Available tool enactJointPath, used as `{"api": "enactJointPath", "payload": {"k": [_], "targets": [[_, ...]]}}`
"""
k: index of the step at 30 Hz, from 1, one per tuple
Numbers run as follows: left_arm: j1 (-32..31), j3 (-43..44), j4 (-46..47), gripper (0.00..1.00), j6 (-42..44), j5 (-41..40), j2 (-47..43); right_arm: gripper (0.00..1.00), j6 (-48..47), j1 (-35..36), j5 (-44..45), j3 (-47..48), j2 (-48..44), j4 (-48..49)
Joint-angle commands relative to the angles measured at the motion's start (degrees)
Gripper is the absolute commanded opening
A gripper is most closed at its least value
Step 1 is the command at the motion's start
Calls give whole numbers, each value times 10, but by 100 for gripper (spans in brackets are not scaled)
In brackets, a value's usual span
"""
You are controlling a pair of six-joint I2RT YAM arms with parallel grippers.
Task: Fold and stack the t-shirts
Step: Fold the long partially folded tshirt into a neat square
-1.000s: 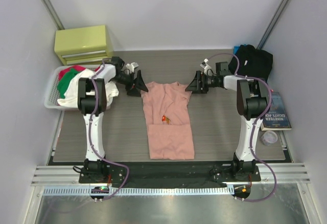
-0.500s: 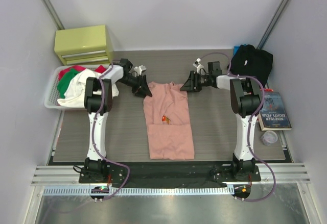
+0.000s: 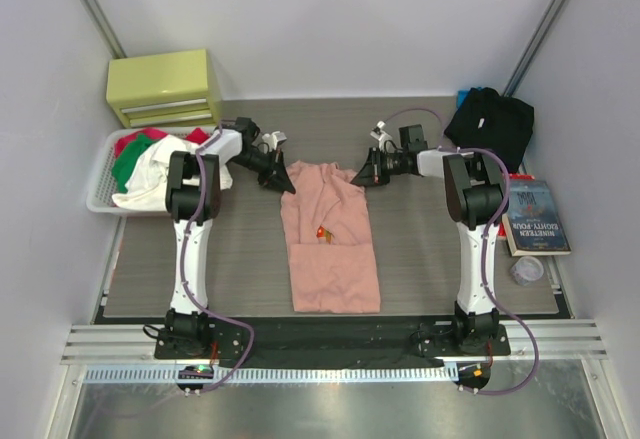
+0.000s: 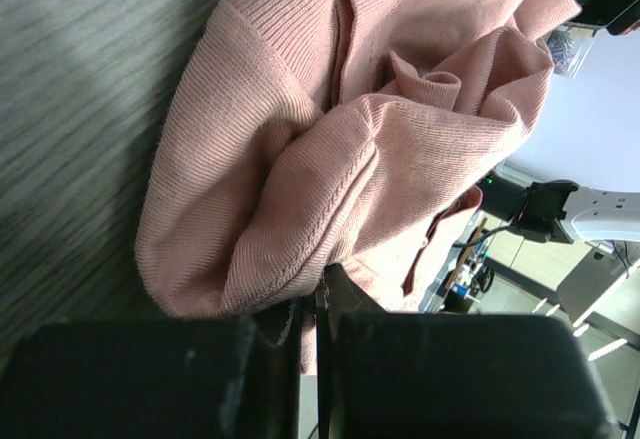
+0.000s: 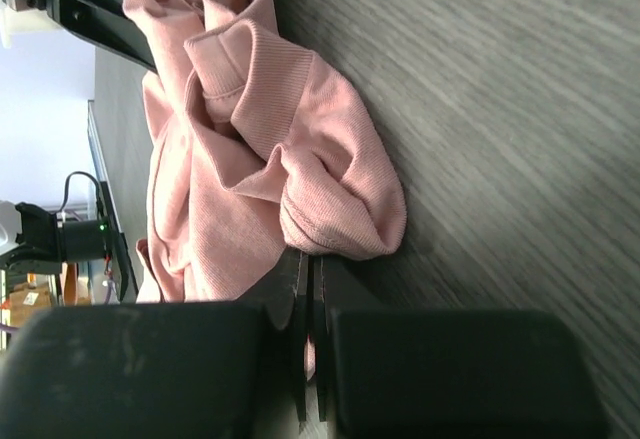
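Grey and wood-grained, the bench (image 3: 420, 249) carried a long salmon-pink cloth t-shirt (image 3: 330, 254) at its middle. The sleeves were folded in, so it lay as a narrow strip with its hem toward the near edge and its collar toward the far edge. A small red-orange print (image 3: 322, 232) showed on the chest.

The left pincer (image 3: 283, 181) sat at the left shoulder corner and the right pincer (image 3: 360, 175) at the right one. Both were low on the bench, with the cloth bunched up in front of them. In the wrist views the left pincer (image 4: 318, 309) and the right pincer (image 5: 310, 269) each had jaws pressed together. A thin edge of pink cloth seemed to be pinched in each slit, though the gap was narrow.

A crumpled black cloth t-shirt (image 3: 490, 124) lay at the far right corner. A white mesh basket (image 3: 100, 199) of red, green and white clothes stood at the left edge, with a yellow-green drawer box (image 3: 165, 87) beyond it. A blue-covered book (image 3: 540, 221) lay at the right edge.
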Motion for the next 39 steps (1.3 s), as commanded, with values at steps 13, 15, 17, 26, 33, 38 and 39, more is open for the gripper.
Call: {"api": "enactJointPath", "payload": {"k": [13, 15, 17, 26, 33, 38, 39], "targets": [[-14, -69, 6, 0, 23, 13, -154, 1, -114, 7, -22, -26, -148, -142], [-24, -90, 3, 0, 28, 16, -175, 1, -121, 7, -28, -25, -159, -154], [-38, -120, 1, 0, 36, 18, -194, 1, -133, 7, -32, -27, -178, -174], [-92, -228, 11, 0, 60, 27, -321, 1, -265, 23, -75, -60, -257, -345], [-102, -313, 37, 0, 84, 55, -419, 1, -361, 34, -113, -92, -306, -466], [-116, -396, 60, 0, 88, 64, -504, 1, -440, 35, -133, -92, -325, -555], [-119, -404, 61, 0, 90, 66, -526, 1, -478, 36, -136, -89, -325, -596]]}}
